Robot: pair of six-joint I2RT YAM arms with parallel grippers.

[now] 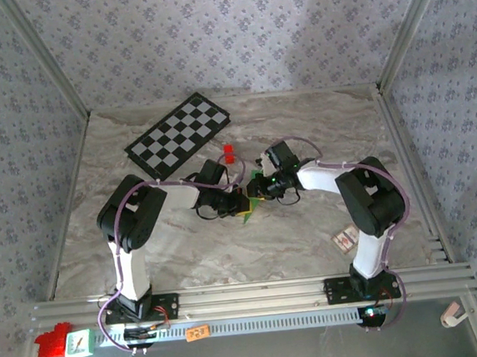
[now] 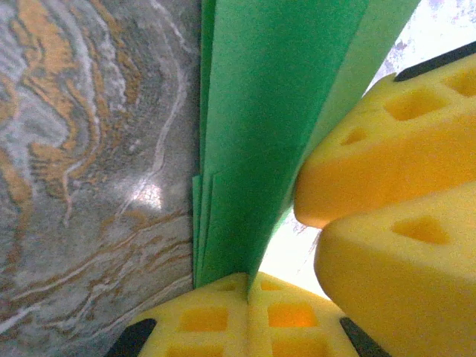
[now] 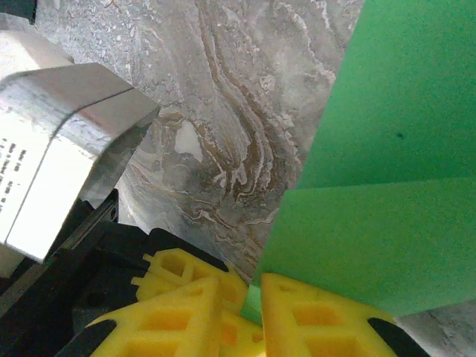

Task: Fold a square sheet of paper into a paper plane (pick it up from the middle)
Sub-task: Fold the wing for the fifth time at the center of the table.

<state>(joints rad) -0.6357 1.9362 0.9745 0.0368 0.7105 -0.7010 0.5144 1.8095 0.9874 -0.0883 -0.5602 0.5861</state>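
Paper, green, folded in layers; at middle of tabletop, near red block. Left tool: fully closed, pinching the stacked edges. Right tool: nearly closed, fingers apart at the same sheet's edge.

sheet of paper: matt, smooth | table: glossy, marble-look | left end effector: matt yellow plastic

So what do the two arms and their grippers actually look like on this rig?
Both the left arm and right arm have white links between bulky black joint housings, with lilac cables looping alongside. The left gripper and right gripper carry chunky yellow fingers with recessed square and triangular pockets, on black mounts. A silver-white housing beside them bears small printed text.
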